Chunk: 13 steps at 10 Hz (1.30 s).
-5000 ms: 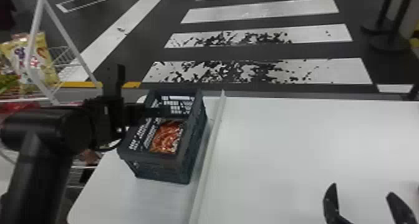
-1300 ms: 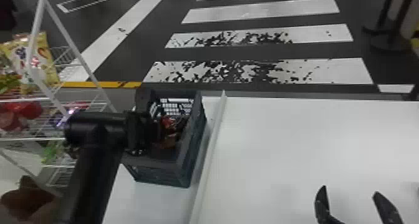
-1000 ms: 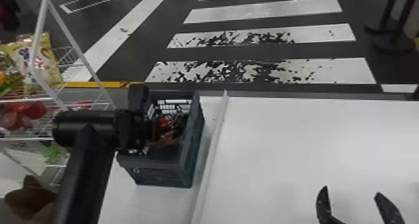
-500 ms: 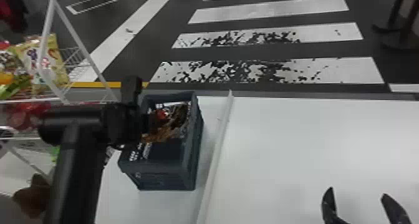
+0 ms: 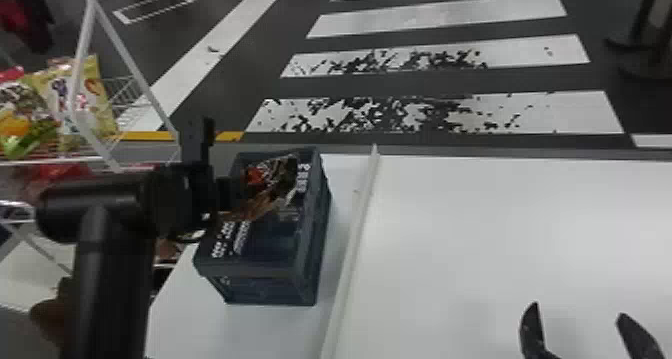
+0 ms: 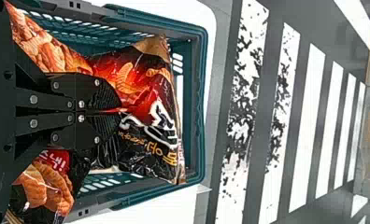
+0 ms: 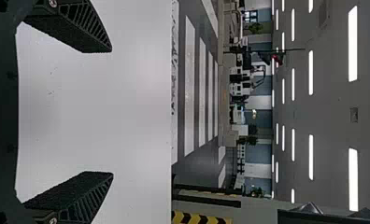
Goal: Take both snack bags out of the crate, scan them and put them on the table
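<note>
So the left gripper has a snack bag pinched, fingers pressed together on it. The bag is reddish orange and black, and it sits at the far part of the crate. Can't tell if it's fully above the rim tbh.

Over in the left wrist view, the left gripper has its tips right on the bag's crinkly film, with the lettered part spread out past them inside the outline of the crate opening. There's more snack packaging with a red label next to the fingers, but I can't tell if that's the other bag.

The crate is dark blue-green with slotted sides, standing on the white desk near its far left corner. A raised pale strip runs just beside it, on the crate's right.

Right gripper is wide open, holding nothing, over the right part of the desk.

Off to the left there's a white wire rack with a yellowish packet, and past the far edge a striped crossing on the floor.
</note>
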Each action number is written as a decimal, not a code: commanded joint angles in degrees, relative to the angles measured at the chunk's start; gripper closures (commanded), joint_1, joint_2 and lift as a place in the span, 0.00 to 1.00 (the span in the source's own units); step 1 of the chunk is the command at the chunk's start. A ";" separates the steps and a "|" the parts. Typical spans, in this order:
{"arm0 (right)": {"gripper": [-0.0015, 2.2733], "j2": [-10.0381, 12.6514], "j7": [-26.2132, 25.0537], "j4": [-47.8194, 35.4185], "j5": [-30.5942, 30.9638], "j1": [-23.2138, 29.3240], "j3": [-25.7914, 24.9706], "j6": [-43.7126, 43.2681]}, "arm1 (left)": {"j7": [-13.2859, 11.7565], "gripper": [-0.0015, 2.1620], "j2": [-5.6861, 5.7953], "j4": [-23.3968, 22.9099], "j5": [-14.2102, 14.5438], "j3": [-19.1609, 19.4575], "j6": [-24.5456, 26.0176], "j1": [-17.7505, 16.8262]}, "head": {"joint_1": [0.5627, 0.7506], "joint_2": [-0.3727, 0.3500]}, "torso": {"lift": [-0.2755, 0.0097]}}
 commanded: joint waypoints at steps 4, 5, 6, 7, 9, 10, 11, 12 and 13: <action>0.02 0.09 -0.04 0.02 0.00 0.00 0.07 0.50 | 2.13 0.99 -1.40 -10.67 4.90 3.24 2.28 3.00 | 0.70 0.94 | 0.64; 0.02 0.09 -0.04 -0.07 0.00 0.00 0.16 0.68 | 2.83 0.99 -1.84 -14.10 6.57 3.95 4.21 3.26 | 0.70 0.94 | 0.64; 0.02 0.09 -0.04 -0.24 0.09 0.00 0.16 0.85 | 3.53 0.99 -2.46 -16.74 7.27 3.95 6.15 3.17 | 0.70 0.92 | 0.64; 0.02 0.09 -0.04 -0.42 0.18 0.09 -0.02 0.85 | 4.94 0.99 -3.69 -18.49 8.76 3.86 8.43 3.08 | 0.70 0.90 | 0.64; 0.02 0.09 -0.04 -0.86 0.09 0.09 -0.54 1.55 | 7.14 0.99 -5.45 -22.27 11.58 2.89 10.37 4.40 | 0.70 0.87 | 0.64; 0.02 0.09 -0.13 -1.21 0.09 0.17 -0.54 1.73 | 8.28 0.99 -6.94 -23.59 13.25 2.28 12.12 4.84 | 0.70 0.84 | 0.64; 0.02 0.09 -0.13 -1.47 0.09 0.35 -0.63 1.73 | 9.60 0.99 -8.87 -25.26 13.95 1.75 12.83 5.46 | 0.70 0.81 | 0.64; 0.02 0.09 -0.13 -1.74 0.09 0.52 -0.90 1.91 | 10.65 0.99 -11.16 -26.32 14.13 0.17 13.00 5.54 | 0.70 0.77 | 0.64; 0.02 0.09 -0.22 -2.35 0.09 0.79 -1.25 2.26 | 11.44 0.99 -13.01 -27.11 14.04 -1.68 13.36 5.46 | 0.70 0.75 | 0.64</action>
